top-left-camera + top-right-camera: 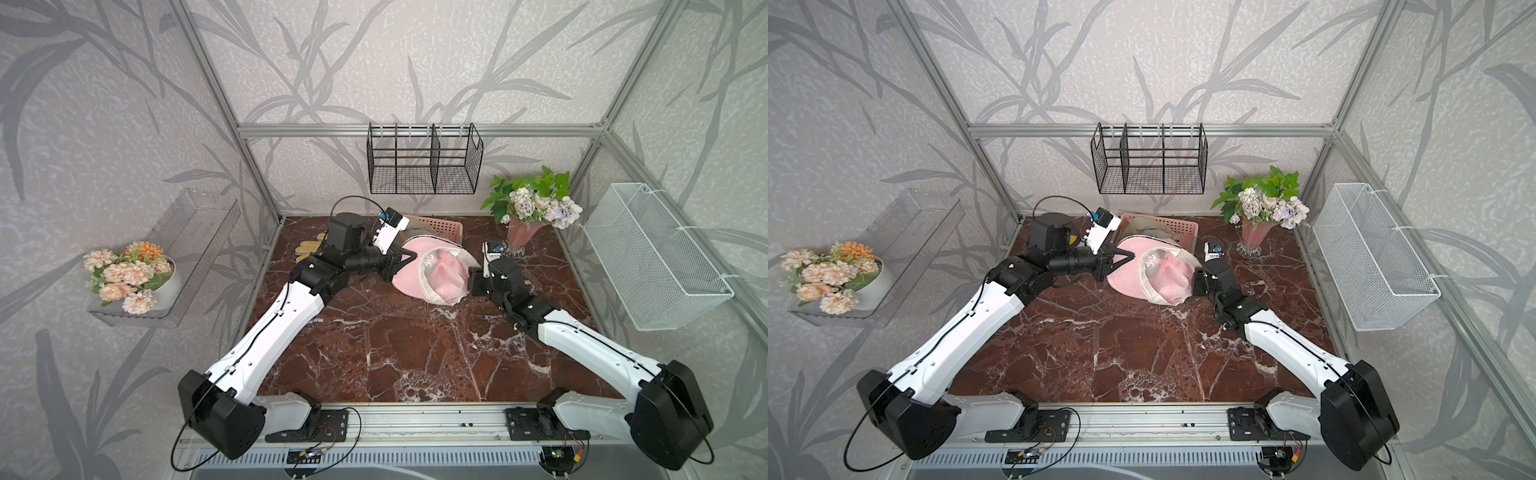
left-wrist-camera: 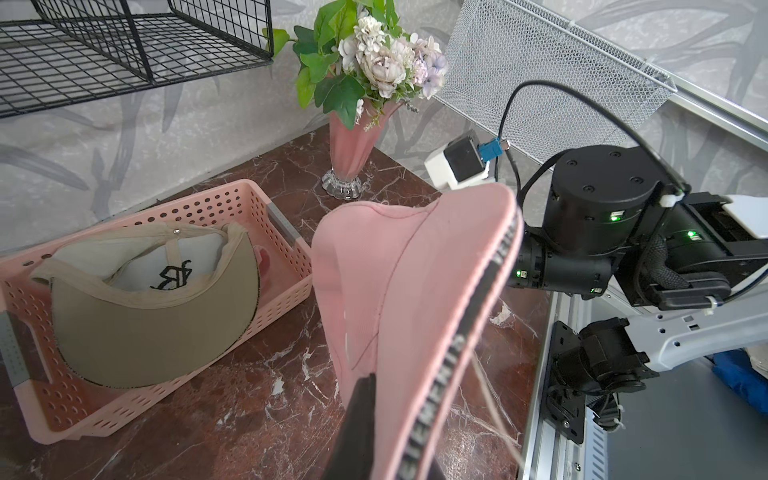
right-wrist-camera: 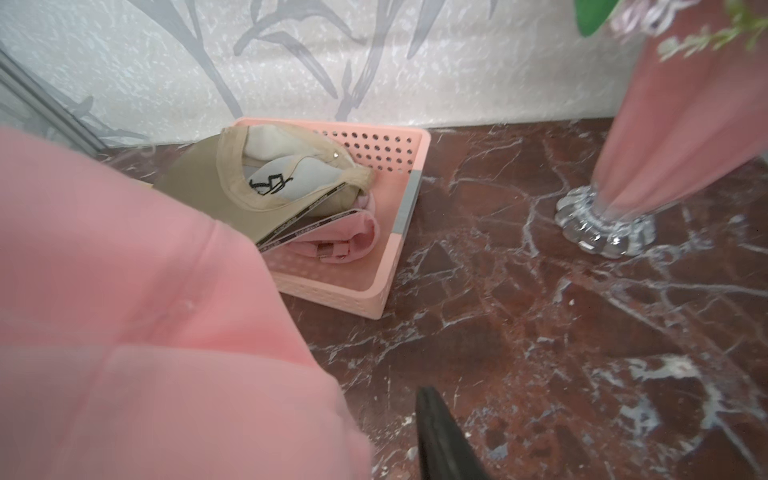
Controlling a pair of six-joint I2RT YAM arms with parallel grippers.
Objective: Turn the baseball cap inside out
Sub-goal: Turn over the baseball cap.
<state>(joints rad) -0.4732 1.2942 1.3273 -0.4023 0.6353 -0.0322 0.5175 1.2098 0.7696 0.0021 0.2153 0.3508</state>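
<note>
Top view, arms reaching inward, left claw (image 1: 409, 256) pinching pink cap (image 1: 449, 276), right claw (image 1: 470, 282) alongside, spread unclear.

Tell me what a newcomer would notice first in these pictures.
The pink baseball cap stands out first, toward the back of the dark red marble table between the two arms, its brim pinched in the left hand and the right hand beside its crown. Behind it sits a pink perforated basket holding a khaki cap, and a pink vase of flowers stands at the back right corner.
</note>
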